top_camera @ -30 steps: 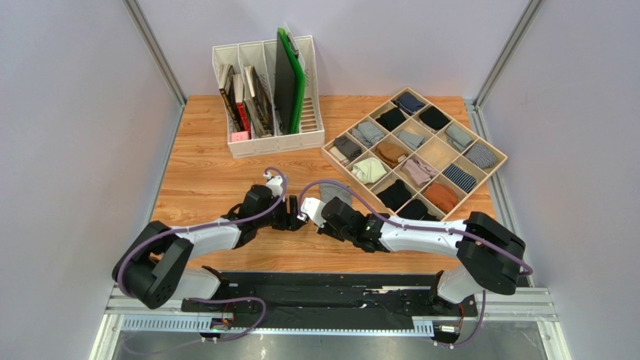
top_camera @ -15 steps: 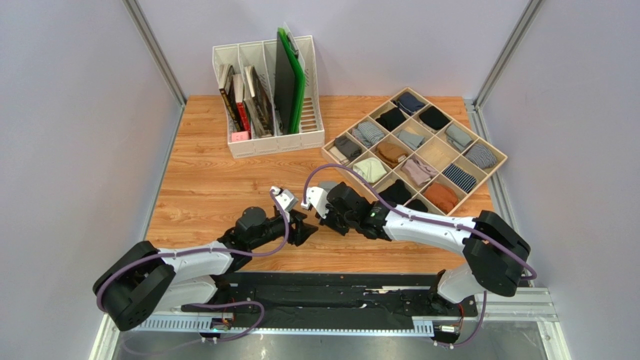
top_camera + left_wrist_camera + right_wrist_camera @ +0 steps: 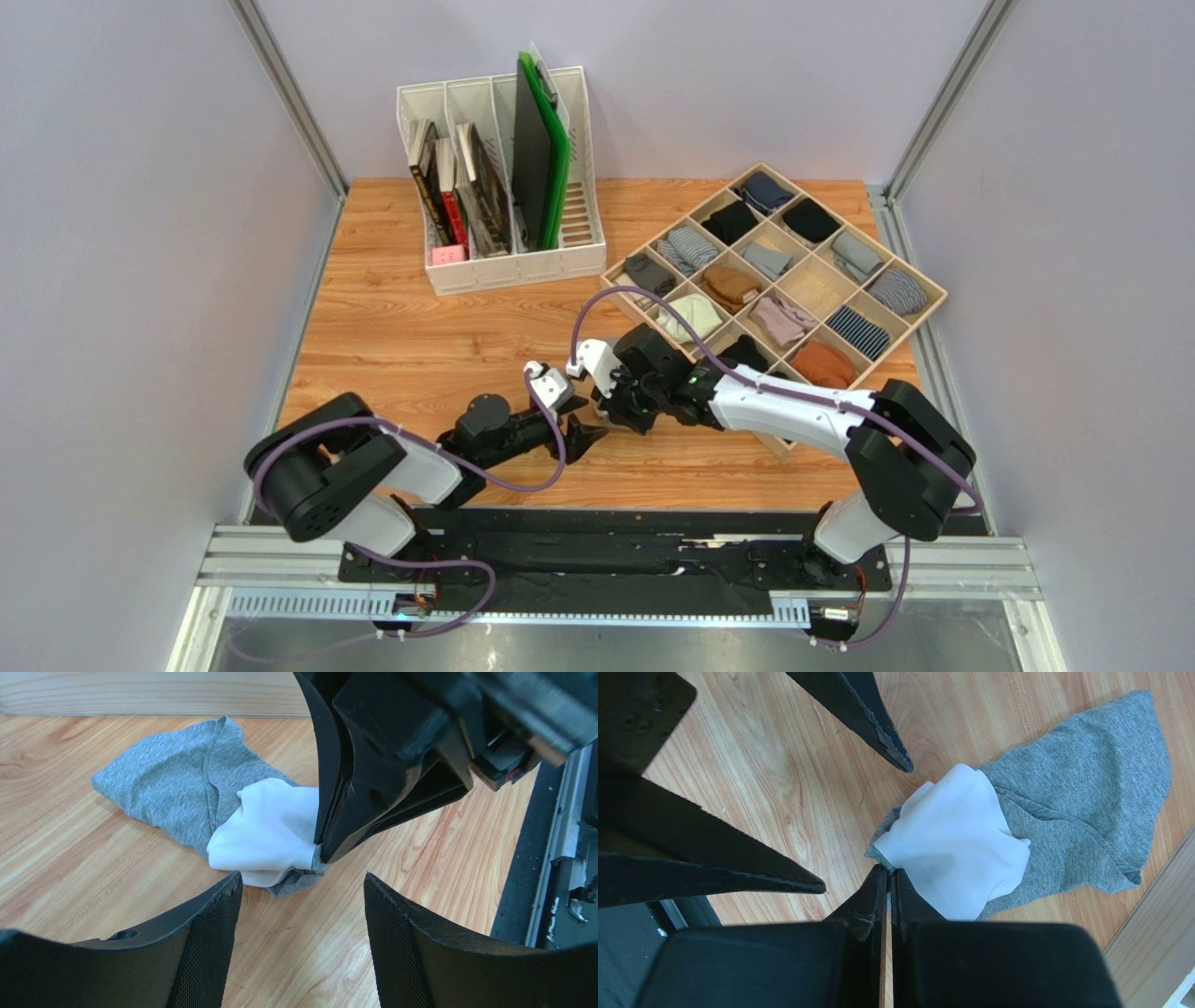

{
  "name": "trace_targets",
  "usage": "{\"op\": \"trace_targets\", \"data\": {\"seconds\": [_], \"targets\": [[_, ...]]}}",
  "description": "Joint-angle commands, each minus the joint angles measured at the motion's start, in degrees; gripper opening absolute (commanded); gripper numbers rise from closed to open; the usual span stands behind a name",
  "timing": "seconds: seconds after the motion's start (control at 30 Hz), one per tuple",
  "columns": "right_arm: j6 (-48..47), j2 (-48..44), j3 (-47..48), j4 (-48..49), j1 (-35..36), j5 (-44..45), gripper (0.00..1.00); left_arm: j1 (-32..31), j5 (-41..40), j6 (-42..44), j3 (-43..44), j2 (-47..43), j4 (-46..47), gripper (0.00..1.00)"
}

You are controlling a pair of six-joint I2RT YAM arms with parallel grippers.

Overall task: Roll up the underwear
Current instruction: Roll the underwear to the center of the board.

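Note:
The underwear (image 3: 184, 787) lies crumpled on the wooden table, grey knit with its white waistband (image 3: 267, 833) folded over. In the right wrist view the underwear (image 3: 1081, 812) spreads to the upper right. My right gripper (image 3: 889, 873) is shut, its tips pinching the near corner of the cloth where grey meets the waistband (image 3: 955, 847). It shows from the left wrist as black fingers (image 3: 365, 791) coming down onto the waistband. My left gripper (image 3: 302, 906) is open and empty, low over the table just short of the underwear. In the top view both grippers (image 3: 572, 420) (image 3: 606, 403) meet, hiding the garment.
A wooden divided tray (image 3: 919, 287) with several small rolled bundles stands at the back right; its edge shows close beside the underwear (image 3: 1151, 952). A white file rack (image 3: 498, 259) with books and a green board stands at the back. The black rail runs along the near edge (image 3: 554, 847).
My left arm has risen a little and moved its gripper slightly right, in front of the garment. My right gripper has stayed nearly in place over the underwear.

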Motion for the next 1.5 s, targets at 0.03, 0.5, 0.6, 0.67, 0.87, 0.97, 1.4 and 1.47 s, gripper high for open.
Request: {"op": "trace_targets", "data": {"seconds": [0.03, 0.5, 0.6, 0.67, 0.87, 0.97, 1.4, 1.47], "targets": [[0.6, 0.0, 2.7, -0.5, -1.1, -3.6, 0.00, -0.3, 3.3, 2.3, 0.4, 6.1, 15.1, 0.70], [0.5, 0.5, 3.8, -2.0, -2.5, -7.0, 0.00, -2.2, 2.2, 4.2, 3.9, 11.3, 16.1, 0.69], [0.6, 0.2, 3.9, -1.9, -2.6, -7.8, 0.00, -2.2, 2.3, 3.7, 4.9, 12.3, 15.0, 0.65], [0.5, 0.1, 4.0, -2.3, -2.9, -7.8, 0.00, -2.2, 1.7, 3.6, 5.5, 11.4, 11.0, 0.55], [0.6, 0.1, 4.1, -2.5, -3.3, -8.0, 0.00, -2.2, 1.9, 2.8, 9.2, 7.7, -0.8, 0.37], [0.6, 0.0, 4.4, -2.5, -3.4, -8.2, 0.00, -2.2, 2.1, 2.0, 9.7, 7.8, -2.3, 0.33], [0.8, -0.6, 4.4, -2.6, -4.3, -9.3, 0.00, -2.3, 0.4, 1.5, 10.6, 7.2, -6.3, 0.57], [0.9, -0.9, 4.5, -2.5, -4.5, -9.5, 0.00, -2.3, 1.2, 1.5, 12.2, 7.9, -8.3, 0.55]]}}
